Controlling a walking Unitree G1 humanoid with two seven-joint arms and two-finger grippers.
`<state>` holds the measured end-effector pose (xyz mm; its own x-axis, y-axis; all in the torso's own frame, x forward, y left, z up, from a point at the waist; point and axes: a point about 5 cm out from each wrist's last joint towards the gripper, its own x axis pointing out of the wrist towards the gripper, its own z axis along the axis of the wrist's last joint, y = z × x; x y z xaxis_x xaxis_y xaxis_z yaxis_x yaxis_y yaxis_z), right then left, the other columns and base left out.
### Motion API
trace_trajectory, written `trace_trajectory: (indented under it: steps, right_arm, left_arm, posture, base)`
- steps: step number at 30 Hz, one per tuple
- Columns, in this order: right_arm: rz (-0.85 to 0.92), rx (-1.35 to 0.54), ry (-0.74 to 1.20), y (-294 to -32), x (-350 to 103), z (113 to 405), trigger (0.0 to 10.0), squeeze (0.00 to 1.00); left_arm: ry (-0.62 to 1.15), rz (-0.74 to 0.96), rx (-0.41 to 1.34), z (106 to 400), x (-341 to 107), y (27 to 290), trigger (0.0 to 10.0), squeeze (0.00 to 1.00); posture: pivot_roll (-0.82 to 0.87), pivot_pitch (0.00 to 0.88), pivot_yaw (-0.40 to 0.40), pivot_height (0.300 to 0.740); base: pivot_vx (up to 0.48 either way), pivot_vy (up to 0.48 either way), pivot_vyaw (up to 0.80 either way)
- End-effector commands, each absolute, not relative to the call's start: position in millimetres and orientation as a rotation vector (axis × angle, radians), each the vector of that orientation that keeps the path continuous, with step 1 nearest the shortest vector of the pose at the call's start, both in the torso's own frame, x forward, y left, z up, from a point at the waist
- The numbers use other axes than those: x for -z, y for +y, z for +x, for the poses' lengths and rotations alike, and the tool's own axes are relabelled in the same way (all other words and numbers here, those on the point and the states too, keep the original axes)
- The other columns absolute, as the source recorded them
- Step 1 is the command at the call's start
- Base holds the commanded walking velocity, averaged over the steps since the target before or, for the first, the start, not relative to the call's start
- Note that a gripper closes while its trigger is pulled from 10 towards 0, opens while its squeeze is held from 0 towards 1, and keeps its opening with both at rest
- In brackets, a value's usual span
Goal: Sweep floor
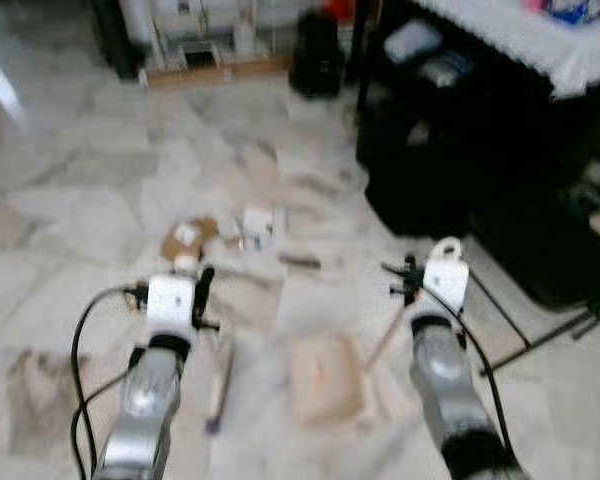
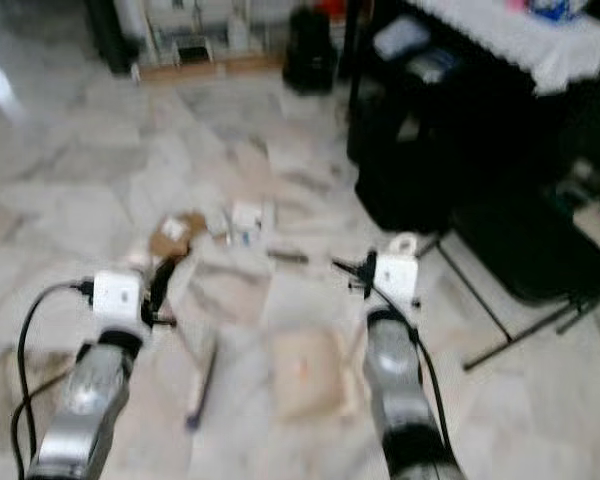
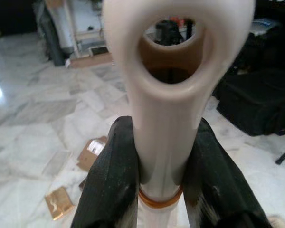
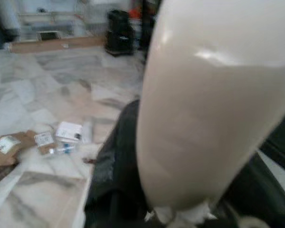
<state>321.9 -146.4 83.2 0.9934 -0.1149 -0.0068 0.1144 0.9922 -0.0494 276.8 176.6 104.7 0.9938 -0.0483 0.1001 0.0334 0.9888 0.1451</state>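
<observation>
Marble floor (image 1: 90, 190) carries scattered litter (image 1: 225, 232) ahead. Left gripper (image 3: 164, 178) is clamped on a cream handle (image 3: 168, 95) with a ring end; right gripper (image 4: 133, 190) pinches another cream handle (image 4: 213, 104). Black furniture (image 1: 460, 150) stands rightward.

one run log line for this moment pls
left pincer: shut on cream handle | right pincer: shut on pale handle | litter: on floor ahead

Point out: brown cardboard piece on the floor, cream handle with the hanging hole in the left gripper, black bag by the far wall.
brown cardboard piece (image 1: 185, 238): left eye view, middle of its flat top.
cream handle with the hanging hole (image 3: 166, 137): left wrist view, shaft between the black fingers.
black bag (image 1: 316, 55): left eye view, front face.
</observation>
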Motion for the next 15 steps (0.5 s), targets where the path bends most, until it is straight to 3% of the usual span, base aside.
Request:
trace_trajectory:
  steps: [1, 15]
  right_arm:
    - [-0.015, 0.110, -0.049, -143.8, -94.6, 324.9, 10.0, 0.00]
    - [-0.030, 0.097, -0.048, -141.8, -94.1, 324.4, 10.0, 0.00]
  left_arm:
    - [-0.147, 0.169, 0.035, 279.1, -114.1, 178.1, 10.0, 0.00]
    - [-0.145, 0.171, 0.030, 278.4, -113.1, 178.4, 10.0, 0.00]
  posture:
    - [0.00, 0.083, -0.035, 0.740]
    - [0.00, 0.075, -0.036, 0.740]
  base:
    - [0.311, 0.000, 0.00]
    - [0.312, 0.000, 0.00]
